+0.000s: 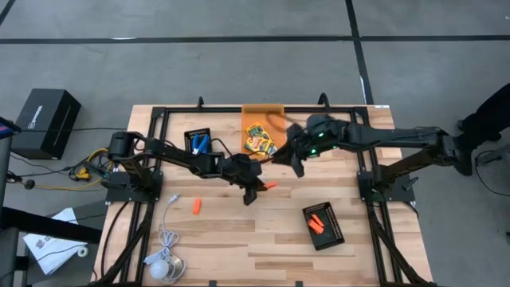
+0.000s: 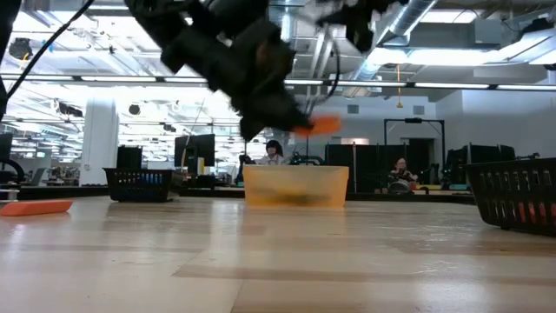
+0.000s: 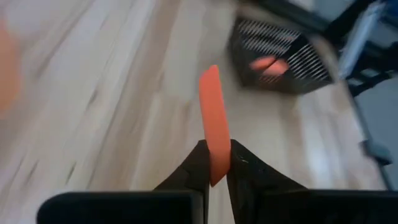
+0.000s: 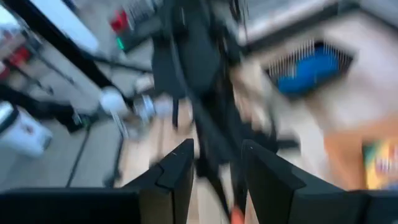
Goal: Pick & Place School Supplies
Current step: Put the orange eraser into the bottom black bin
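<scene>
Left wrist view: orange piece (image 3: pixel 214 124) pinched at one end, its long axis pointing straight out beyond the fingertips.
Left end effector (image 3: pixel 215 163) is clamped on it, lifted above mid-table (image 1: pixel 239 231); right end effector (image 4: pixel 214 168), part-open and empty, hovers beside the orange bin (image 1: pixel 263 115).

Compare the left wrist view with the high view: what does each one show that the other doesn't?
Only the left wrist view shows the grip itself: the left gripper is shut on an orange piece that sticks out past the fingertips.

Only the high view shows the layout: the right gripper beside the orange bin with crayon boxes, a loose orange piece, the white cable.

Both show the black tray holding orange pieces.
</scene>
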Robot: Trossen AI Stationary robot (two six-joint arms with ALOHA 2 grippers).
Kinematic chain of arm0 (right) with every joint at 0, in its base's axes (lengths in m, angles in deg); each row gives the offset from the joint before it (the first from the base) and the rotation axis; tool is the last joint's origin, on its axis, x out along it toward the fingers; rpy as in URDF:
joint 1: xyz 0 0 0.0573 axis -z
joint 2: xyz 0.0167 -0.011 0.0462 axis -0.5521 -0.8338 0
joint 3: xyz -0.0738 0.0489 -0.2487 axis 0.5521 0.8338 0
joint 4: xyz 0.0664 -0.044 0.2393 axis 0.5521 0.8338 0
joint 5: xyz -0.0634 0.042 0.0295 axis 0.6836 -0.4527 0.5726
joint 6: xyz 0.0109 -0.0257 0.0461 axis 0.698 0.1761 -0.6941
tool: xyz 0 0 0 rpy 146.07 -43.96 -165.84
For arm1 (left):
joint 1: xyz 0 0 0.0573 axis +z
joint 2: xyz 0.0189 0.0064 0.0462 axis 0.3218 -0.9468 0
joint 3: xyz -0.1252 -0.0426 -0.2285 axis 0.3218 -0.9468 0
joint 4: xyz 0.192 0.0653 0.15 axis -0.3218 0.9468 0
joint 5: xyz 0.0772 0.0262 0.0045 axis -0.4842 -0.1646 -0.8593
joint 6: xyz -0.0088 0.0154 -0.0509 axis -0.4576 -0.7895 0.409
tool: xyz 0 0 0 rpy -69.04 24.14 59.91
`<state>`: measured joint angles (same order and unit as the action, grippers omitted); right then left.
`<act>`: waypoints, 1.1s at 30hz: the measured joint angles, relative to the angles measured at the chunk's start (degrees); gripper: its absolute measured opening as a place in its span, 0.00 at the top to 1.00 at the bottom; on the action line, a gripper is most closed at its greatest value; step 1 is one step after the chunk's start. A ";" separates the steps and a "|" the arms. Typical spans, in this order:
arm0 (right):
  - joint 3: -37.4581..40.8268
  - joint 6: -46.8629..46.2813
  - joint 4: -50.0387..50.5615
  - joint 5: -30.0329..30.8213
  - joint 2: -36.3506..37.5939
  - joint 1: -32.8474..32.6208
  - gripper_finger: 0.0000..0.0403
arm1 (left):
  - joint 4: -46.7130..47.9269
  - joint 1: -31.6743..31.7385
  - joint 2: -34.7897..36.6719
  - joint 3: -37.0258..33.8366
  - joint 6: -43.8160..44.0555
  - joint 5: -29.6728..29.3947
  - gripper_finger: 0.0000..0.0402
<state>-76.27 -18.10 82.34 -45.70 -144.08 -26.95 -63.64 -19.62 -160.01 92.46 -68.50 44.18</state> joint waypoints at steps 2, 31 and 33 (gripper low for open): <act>-1.31 0.05 -1.70 1.21 1.61 0.28 0.68 | -0.55 -0.24 -0.73 1.90 -0.81 0.21 0.94; -10.21 9.88 17.64 10.60 19.42 9.36 0.66 | 0.13 -1.07 -31.67 44.50 -2.84 15.66 0.94; -10.20 10.05 18.02 10.59 19.40 9.36 0.66 | 0.88 -1.87 -33.21 46.26 -2.09 17.95 0.94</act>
<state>-86.47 -8.05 100.36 -35.11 -124.68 -17.59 -62.75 -21.49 -193.21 138.72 -70.59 62.12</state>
